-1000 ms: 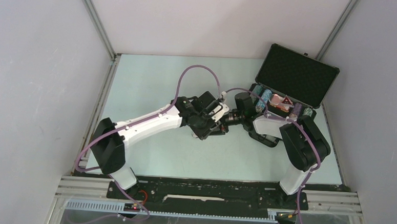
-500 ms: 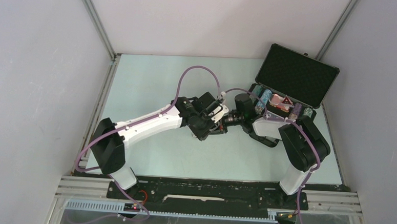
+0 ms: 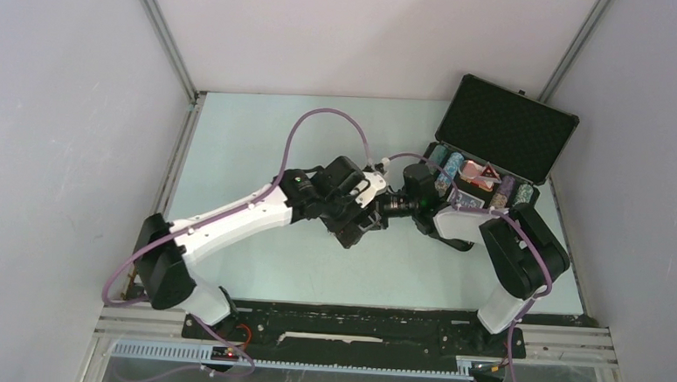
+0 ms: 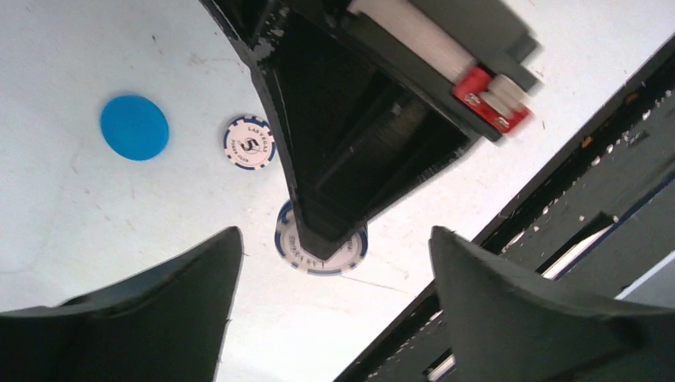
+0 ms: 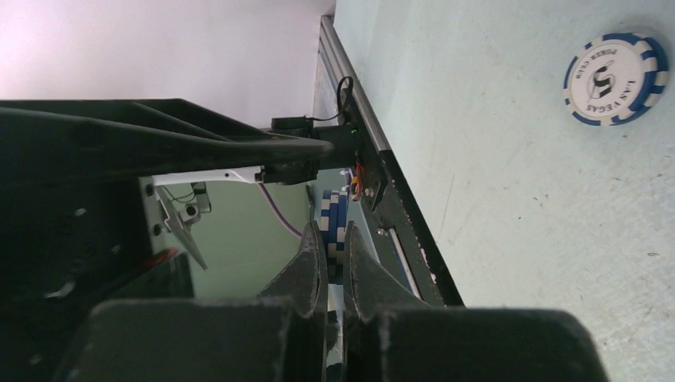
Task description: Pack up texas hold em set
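Observation:
The black briefcase (image 3: 506, 128) of the texas hold em set stands open at the back right, with rows of striped chips (image 3: 446, 167), a red triangle (image 3: 488, 173) and a blue deck (image 3: 467, 200) inside. My right gripper (image 5: 333, 247) is shut on blue-and-white chips (image 5: 337, 221) held edge-on above the table; in the left wrist view a held chip (image 4: 322, 253) shows behind its finger. My left gripper (image 4: 334, 306) is open just above it, empty. Both grippers meet mid-table (image 3: 370, 215). A loose chip (image 4: 249, 143) (image 5: 613, 78) and a blue disc (image 4: 134, 127) lie on the table.
The black base rail (image 4: 557, 239) at the table's near edge runs close behind the left fingers. The right arm's elbow (image 3: 524, 253) stands in front of the briefcase. Purple cables (image 3: 330, 120) loop above the left arm.
The right gripper has shut on the chips and the left gripper has opened wide, letting go. The left arm's base and elbow have swung leftward.

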`<action>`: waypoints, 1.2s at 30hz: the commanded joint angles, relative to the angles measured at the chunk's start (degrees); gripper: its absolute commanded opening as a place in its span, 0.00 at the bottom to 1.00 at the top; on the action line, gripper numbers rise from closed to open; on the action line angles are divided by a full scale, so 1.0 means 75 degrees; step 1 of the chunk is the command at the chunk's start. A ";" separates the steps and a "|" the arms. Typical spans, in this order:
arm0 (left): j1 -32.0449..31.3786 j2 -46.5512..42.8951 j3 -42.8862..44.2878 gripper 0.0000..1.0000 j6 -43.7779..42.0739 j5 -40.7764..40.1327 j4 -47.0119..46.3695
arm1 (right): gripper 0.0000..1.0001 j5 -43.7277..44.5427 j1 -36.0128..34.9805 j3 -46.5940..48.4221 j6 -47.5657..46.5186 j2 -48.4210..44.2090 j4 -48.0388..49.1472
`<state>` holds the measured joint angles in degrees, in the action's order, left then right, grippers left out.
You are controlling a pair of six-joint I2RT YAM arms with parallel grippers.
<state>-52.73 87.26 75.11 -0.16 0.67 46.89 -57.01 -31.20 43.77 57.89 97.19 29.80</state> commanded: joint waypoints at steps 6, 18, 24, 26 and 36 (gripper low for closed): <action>0.0446 -0.1861 -0.0543 1.00 0.0470 0.0565 -0.1153 | 0.00 0.0492 0.0162 -0.0035 -0.0477 -0.0325 -0.0649; 0.1288 -0.4813 -0.1805 1.00 0.1426 -0.0252 -0.3197 | 0.00 0.2152 0.1827 0.0283 -0.4508 -0.3427 -0.6037; 0.1566 -0.5231 -0.2157 1.00 0.1966 0.0332 -0.3721 | 0.00 0.4057 0.2016 0.1322 -0.7508 -0.5210 -0.8295; 0.1285 -0.5211 -0.2133 1.00 0.1887 -0.0269 -0.3619 | 0.00 0.4856 0.2027 0.1807 -0.8856 -0.5462 -0.8966; -0.0233 -0.5623 -0.2339 1.00 0.1556 -0.2235 -0.3520 | 0.00 0.8831 0.3226 0.2656 -1.2136 -0.4344 -1.0903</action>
<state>-51.99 46.94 58.92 12.01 -9.47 22.35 -4.75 -11.44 61.23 -19.79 58.94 -42.35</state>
